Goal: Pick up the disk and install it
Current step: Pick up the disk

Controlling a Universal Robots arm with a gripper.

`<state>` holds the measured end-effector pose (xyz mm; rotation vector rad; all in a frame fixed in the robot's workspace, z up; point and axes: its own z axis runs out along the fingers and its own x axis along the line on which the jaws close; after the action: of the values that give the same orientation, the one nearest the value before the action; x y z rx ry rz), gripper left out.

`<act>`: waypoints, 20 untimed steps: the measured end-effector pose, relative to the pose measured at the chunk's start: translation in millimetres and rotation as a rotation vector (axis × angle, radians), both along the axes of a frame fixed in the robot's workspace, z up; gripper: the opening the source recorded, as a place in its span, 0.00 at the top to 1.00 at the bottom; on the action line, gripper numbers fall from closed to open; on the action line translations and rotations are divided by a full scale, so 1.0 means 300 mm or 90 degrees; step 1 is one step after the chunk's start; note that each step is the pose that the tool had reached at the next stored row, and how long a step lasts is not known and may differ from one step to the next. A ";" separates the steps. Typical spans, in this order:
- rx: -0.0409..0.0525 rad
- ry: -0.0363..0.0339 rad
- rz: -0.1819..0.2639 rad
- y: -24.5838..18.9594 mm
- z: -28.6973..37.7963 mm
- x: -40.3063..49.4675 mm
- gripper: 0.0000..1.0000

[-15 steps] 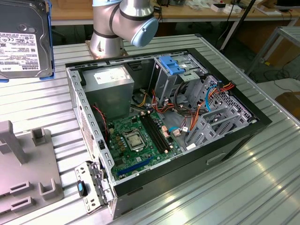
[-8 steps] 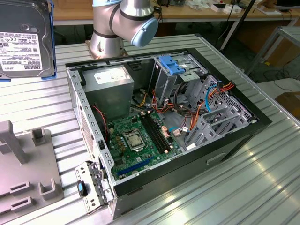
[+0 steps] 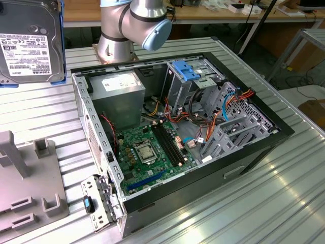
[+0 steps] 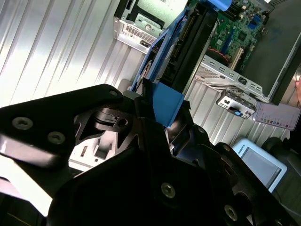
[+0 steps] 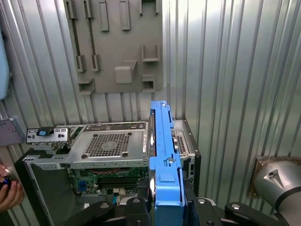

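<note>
The disk (image 3: pixel 29 43), a grey metal drive with a white label in a bright blue carrier, hangs in the air at the exterior view's upper left, away from the open computer case (image 3: pixel 284 129). In the first wrist view the disk (image 5: pixel 163 155) stands edge-on above the case, and my gripper (image 5: pixel 165 202) is shut on its blue rail. The second wrist view shows the black gripper (image 4: pixel 160 115) clamped on the blue carrier (image 4: pixel 168 104), with the case beyond it.
Inside the case lie a motherboard (image 3: pixel 152 152), a grey power supply (image 3: pixel 122 94), cables and a drive cage with a pale blue latch (image 3: pixel 187 71). A grey fixture plate (image 3: pixel 25 188) lies at the exterior view's left. A hand (image 5: pixel 9 193) is near the case.
</note>
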<state>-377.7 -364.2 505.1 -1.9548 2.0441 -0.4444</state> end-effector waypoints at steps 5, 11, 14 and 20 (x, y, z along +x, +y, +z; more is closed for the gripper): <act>0.0000 -0.0034 0.000 0.000 -0.001 0.015 0.63; 0.0000 -0.0066 0.000 0.000 -0.003 0.031 0.63; 0.0000 -0.0081 0.000 0.000 -0.003 0.037 0.63; 0.0000 -0.0110 0.000 0.000 -0.004 0.059 0.63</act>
<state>-360.0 -364.2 504.0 -1.9441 2.0336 -0.4597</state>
